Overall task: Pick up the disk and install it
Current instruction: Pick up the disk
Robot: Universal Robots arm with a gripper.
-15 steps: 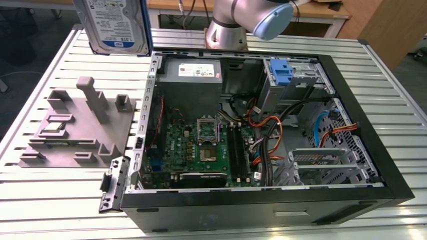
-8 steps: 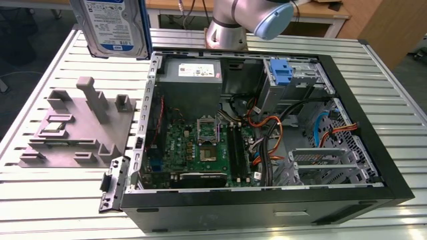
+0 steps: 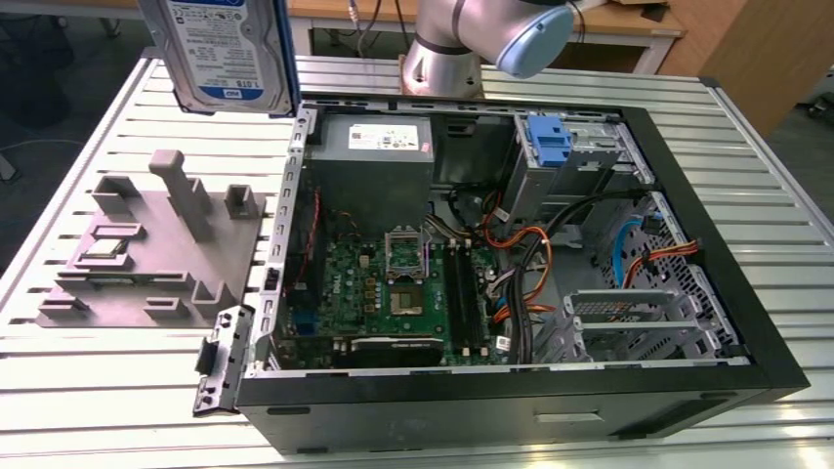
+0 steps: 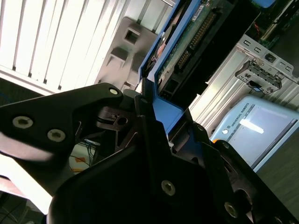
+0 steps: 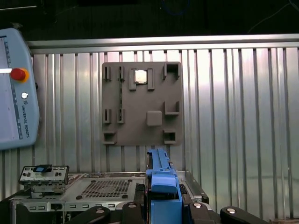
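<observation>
Silver-grey between blue rails, the disk (image 3: 222, 49) hangs upright, high over the grey fixture plate (image 3: 144, 244), left of the open computer case (image 3: 521, 391). Pick-up looks done; fitting it into the case is not. The gripper (image 4: 149, 107) has its jaws clamped on the disk's blue rail, and the arm (image 3: 470, 39) rises from the table's far edge.

Gripper (image 4: 150, 106) clamped on disk (image 4: 189, 39) by blue rail (image 4: 169, 112), PCB side showing, w/ grey fixture (image 4: 126, 42) behind.
</observation>
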